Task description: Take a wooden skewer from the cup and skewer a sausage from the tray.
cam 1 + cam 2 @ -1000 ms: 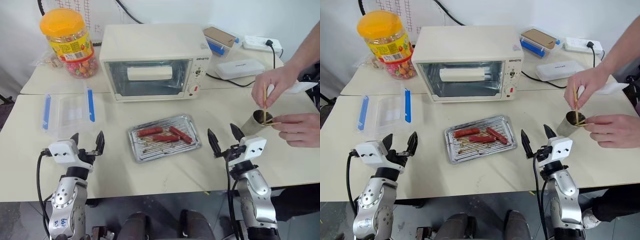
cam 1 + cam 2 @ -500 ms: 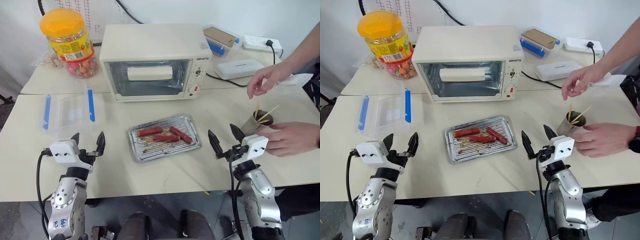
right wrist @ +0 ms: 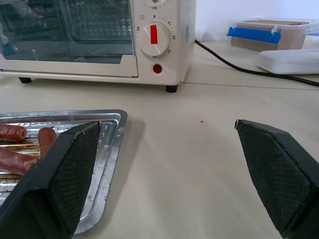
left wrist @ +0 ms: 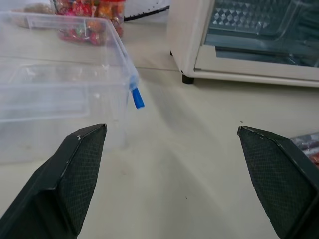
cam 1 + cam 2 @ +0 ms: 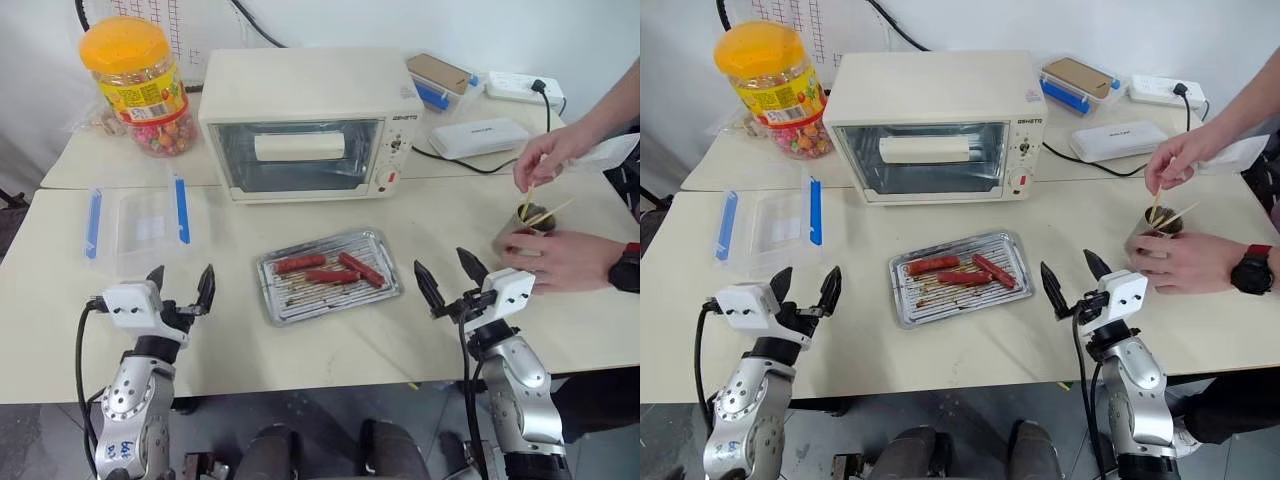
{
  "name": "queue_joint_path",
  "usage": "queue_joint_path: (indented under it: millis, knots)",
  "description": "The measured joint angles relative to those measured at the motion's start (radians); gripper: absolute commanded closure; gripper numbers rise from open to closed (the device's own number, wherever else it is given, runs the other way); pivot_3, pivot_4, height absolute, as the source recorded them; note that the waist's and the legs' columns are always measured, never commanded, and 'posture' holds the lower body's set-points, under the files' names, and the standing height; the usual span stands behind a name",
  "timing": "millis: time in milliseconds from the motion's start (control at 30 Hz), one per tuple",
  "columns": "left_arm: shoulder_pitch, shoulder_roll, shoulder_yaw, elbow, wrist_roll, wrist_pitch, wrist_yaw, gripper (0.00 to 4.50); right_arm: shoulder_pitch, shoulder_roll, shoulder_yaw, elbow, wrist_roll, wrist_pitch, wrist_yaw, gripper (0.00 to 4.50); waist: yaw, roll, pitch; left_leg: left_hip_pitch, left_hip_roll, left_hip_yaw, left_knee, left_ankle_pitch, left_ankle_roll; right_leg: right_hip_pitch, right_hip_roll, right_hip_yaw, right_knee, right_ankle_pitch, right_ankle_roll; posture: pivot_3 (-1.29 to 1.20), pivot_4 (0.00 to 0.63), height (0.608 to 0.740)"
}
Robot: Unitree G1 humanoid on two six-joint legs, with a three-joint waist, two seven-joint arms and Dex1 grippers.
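From the head camera, the metal tray [image 5: 328, 274] sits in the middle of the cream worktop [image 5: 300, 340], just in front of the white toaster oven [image 5: 305, 122]. Three sausages [image 5: 330, 270] lie in the tray. The small steel cup [image 5: 517, 226] stands far to the right, with wooden skewers [image 5: 538, 210] sticking out of it. A person's hand [image 5: 560, 260] holds the cup, and the person's other hand [image 5: 550, 152] pinches a skewer above it. The left claw [image 5: 181, 290] is wide open near the left edge and holds nothing. The right claw [image 5: 446, 276] is wide open too, empty, between the tray and the cup. A clear plastic box with blue clips [image 5: 140, 222] sits to the left, and a candy jar with an orange lid [image 5: 138, 82] stands far left.

In the left wrist view, the left claw's fingers [image 4: 75, 169] spread wide over bare worktop, near the clear box.

In the right wrist view, the right claw's fingers [image 3: 70, 169] spread wide, with the tray corner and sausages beside one of them.
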Motion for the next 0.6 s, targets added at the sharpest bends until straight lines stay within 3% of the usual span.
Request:
queue_joint_path:
  millis: [433, 600]
  knots:
    - [0.021, 0.041, -0.012, -0.012, -0.03, 0.023, -0.054, 0.03, -0.044, -0.008, -0.002, 0.037, 0.009, -0.016, 0.028, 0.0, 0.0, 0.0, 0.0, 0.0, 0.0, 0.0, 0.0, 0.0, 0.0, 0.0, 0.0, 0.0, 0.0, 0.0, 0.0, 0.0, 0.15, 0.74]
    - [0.089, 0.181, -0.024, -0.039, -0.076, 0.017, -0.239, 0.03, -0.025, -0.126, 0.001, 0.012, 0.074, 0.023, 0.184, 0.0, -0.002, 0.0, 0.0, 0.0, 0.0, 0.0, 0.0, 0.0, 0.0, 0.0, 0.0, 0.0, 0.0, 0.0, 0.0, 0.0, 0.15, 0.74]
